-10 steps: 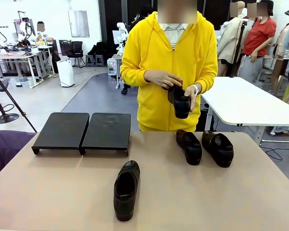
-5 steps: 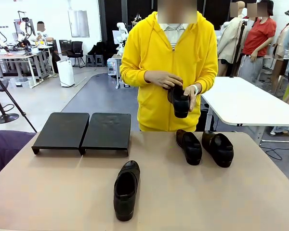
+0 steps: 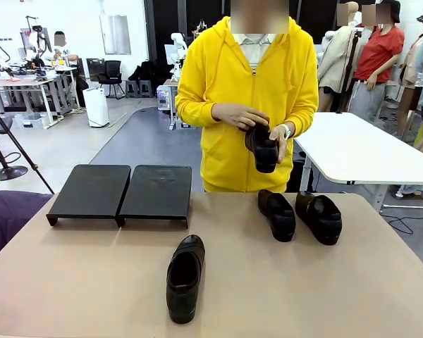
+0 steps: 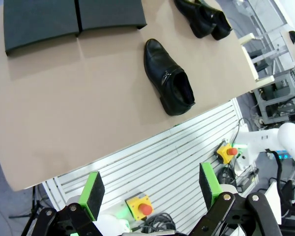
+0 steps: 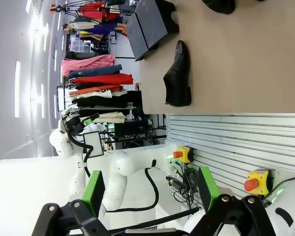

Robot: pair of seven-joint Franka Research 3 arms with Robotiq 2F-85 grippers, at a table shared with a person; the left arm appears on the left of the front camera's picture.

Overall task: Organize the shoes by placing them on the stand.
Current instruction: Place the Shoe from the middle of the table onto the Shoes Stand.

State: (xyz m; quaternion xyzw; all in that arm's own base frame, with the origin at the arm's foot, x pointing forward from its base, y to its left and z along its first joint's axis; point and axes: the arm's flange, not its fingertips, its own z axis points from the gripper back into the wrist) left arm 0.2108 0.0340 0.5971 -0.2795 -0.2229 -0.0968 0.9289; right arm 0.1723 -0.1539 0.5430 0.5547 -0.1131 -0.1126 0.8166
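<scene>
The tan desk (image 3: pixel 324 296) has a smooth, matte top. The black two-panel stand (image 3: pixel 120 191) sits at its far left corner, its sloped panels bare. A lone loafer (image 3: pixel 185 277) lies by the middle of the near edge, toe toward the far edge. Two more loafers (image 3: pixel 277 214) lie side by side near the far edge, right of centre. A person in a yellow hoodie (image 3: pixel 225 70) stands beyond the far edge with both hands (image 3: pixel 240 115) on a fourth loafer (image 3: pixel 263 148). The left tool (image 4: pixel 151 187) and the right tool (image 5: pixel 150 188) hang off the near edge, each spread wide and gripping nothing. Behind is a grey-floored workshop with white tables (image 3: pixel 352 151) and a clothes rail (image 5: pixel 96 78).
</scene>
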